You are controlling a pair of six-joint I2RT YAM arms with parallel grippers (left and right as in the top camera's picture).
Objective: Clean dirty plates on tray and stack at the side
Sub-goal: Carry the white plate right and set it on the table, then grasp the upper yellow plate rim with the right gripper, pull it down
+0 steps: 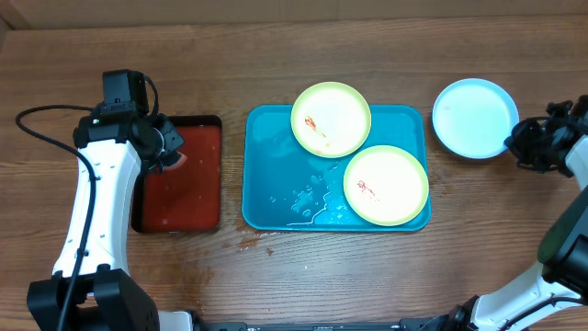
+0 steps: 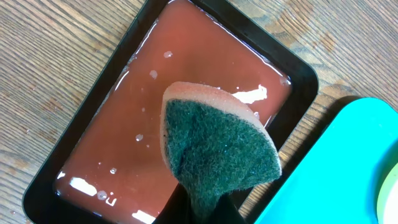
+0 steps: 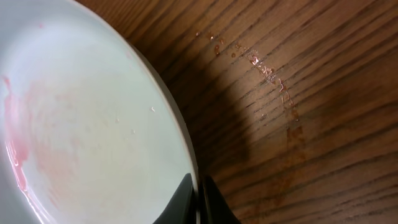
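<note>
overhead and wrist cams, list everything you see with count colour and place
table: 1, brown wood, under everything
blue tray: 1, bright blue, table centre, wet
yellow-green plates: 2, red smears, on blue tray, right half
light blue plate: 1, on table right of blue tray
red tray: 1, dark red, black rim, left of blue tray
sponge: 1, green and pink, over red tray
left gripper: black, shut on sponge
right gripper: black, shut on light blue plate's rim

Grainy brown wooden table (image 1: 367, 276) (wet patches)
</note>
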